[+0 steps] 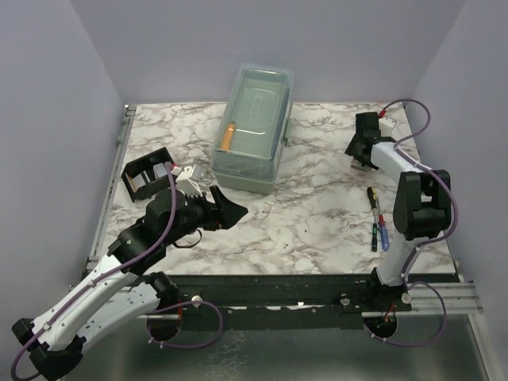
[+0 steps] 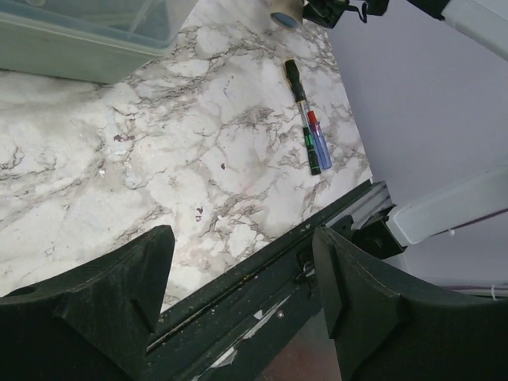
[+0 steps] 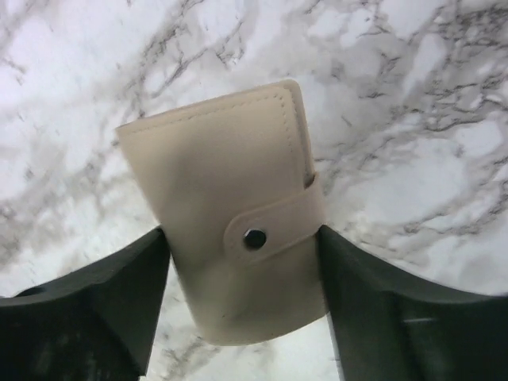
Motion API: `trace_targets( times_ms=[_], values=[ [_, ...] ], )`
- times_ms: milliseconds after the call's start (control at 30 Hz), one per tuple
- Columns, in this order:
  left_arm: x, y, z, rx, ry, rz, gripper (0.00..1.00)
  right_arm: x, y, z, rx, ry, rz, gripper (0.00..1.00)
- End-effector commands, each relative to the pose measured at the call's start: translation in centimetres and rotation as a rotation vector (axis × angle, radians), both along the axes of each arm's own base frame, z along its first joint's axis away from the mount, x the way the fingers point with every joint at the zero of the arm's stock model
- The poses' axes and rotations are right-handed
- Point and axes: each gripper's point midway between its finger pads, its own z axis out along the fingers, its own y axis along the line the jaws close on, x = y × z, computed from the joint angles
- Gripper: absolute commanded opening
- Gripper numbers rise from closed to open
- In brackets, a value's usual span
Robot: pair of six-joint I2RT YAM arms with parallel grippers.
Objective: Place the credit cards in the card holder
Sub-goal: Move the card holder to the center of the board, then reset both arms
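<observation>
A tan snap-closed wallet (image 3: 234, 214) at frame centre is bracketed by the open right pincer (image 3: 242, 294), which should be closed squarely, while the left pincer (image 2: 242, 298) is held open and empty

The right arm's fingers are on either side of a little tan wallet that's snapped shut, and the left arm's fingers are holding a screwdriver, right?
Not quite. The left gripper holds nothing: the left wrist view shows its fingers apart over bare marble, the screwdrivers lying well away. The right gripper does sit astride the tan wallet, snap closed.
</observation>
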Motion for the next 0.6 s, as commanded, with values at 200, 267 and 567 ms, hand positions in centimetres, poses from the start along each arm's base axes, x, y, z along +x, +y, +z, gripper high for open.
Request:
trace_targets(
  times_ms=[200,267,567],
  values=[
    [-0.2,1.4,6.0,0.034,-0.124,0.002,0.78,1.5,0.7,5.0,-0.008,0.076,0.146,1.00],
    [-0.1,1.7,8.1,0.028,-0.169,0.006,0.79,0.3,2.5,9.1,0.045,-0.002,0.229,1.00],
    [1.5,6.6,19.4,0.038,-0.485,0.216,0.86,-11.0,6.3,29.8,0.074,-0.556,0.555,1.00]
  ],
)
